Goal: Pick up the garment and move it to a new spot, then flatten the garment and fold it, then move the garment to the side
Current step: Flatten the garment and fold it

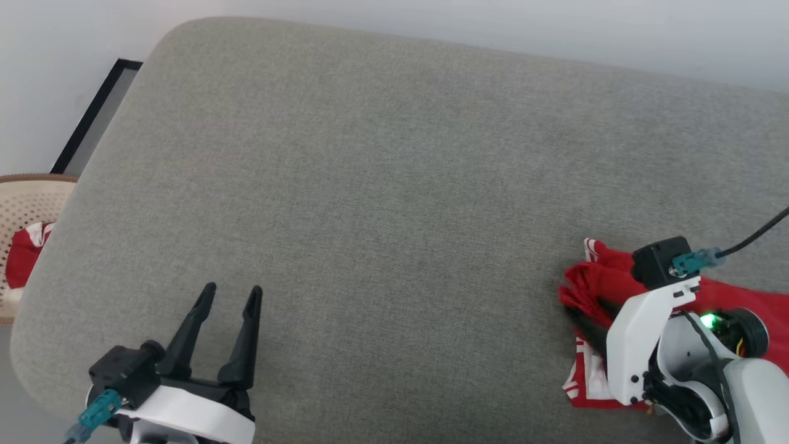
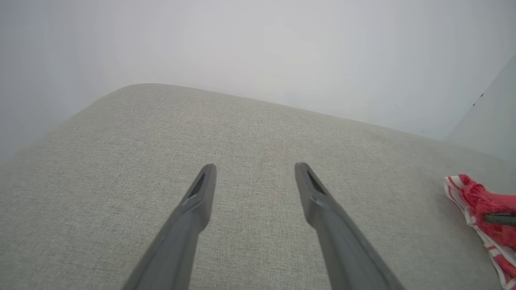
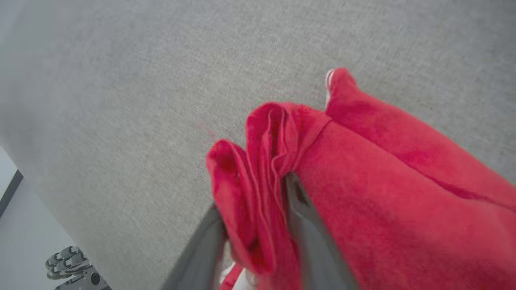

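Now my right gripper (image 1: 585,311) is straddling the garment (image 3: 403,193), clamped or not I cannot tell; my left gripper (image 1: 233,288) is hovering wide open.

garment (image 1: 601,282) on right end of cushion (image 1: 394,185), basket (image 1: 28,203) beside its left end

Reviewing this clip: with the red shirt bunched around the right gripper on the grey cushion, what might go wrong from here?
1. A fold of the red jersey-style garment sits between the fingers of the right gripper. Pulling away may snag the fold and drag the cloth out of shape.
2. The open left gripper hovers far off over the grey fabric cushion, so nothing steadies the garment if it shifts.
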Controlling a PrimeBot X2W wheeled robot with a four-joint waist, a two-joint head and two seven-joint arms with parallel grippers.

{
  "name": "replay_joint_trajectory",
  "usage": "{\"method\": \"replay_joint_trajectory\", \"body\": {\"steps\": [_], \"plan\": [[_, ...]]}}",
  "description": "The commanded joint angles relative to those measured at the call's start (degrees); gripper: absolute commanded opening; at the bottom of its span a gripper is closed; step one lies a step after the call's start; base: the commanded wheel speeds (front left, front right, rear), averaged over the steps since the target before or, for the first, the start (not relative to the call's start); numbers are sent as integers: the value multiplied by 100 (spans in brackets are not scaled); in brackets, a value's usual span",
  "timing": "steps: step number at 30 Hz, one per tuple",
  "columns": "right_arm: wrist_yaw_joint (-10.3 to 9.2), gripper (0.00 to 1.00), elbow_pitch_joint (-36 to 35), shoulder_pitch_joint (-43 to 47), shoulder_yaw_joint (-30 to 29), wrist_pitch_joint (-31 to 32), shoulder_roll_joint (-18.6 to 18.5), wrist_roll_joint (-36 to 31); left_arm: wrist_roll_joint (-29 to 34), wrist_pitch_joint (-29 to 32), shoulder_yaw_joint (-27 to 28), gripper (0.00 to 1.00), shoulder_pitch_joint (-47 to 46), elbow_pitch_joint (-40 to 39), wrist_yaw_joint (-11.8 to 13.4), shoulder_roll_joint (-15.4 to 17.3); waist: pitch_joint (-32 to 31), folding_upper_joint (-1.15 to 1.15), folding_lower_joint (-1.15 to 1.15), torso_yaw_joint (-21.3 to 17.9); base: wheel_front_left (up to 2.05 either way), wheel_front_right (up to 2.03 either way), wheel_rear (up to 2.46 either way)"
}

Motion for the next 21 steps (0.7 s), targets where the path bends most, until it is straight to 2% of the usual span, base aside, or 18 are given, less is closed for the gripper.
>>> {"method": "replay_joint_trajectory", "body": {"steps": [1,5,8,11,15,18,19,21], "plan": [[0,100,-31,-68,-31,-74,5,16,-35,-29,52,100,60,-1,14,18,-61,0,0,-64,0,0,0],[0,100,-239,-52,6,-147,-119,157,-39,-29,113,100,103,-18,14,59,-189,0,0,-223,0,0,0],[0,100,-354,-24,-103,-172,-353,265,-44,-28,129,100,139,-25,14,78,-271,0,0,-351,0,0,0],[0,100,-277,-49,-364,-459,-495,402,-47,-29,84,100,193,-13,14,114,-410,0,0,-534,0,0,0],[0,100,114,-35,-748,-1052,-435,550,-181,-29,25,100,203,55,14,69,-562,0,0,-687,0,0,0],[0,100,509,-8,-815,-1754,-459,510,-242,-28,24,100,226,144,14,27,-672,0,0,-797,0,0,0],[0,100,509,-8,-815,-1754,-459,510,-242,-28,24,100,226,144,14,27,-672,0,0,-797,0,0,0],[0,100,816,-1,-807,-2303,-435,483,-269,-28,45,100,263,196,14,16,-741,0,0,-867,0,0,0]]}}
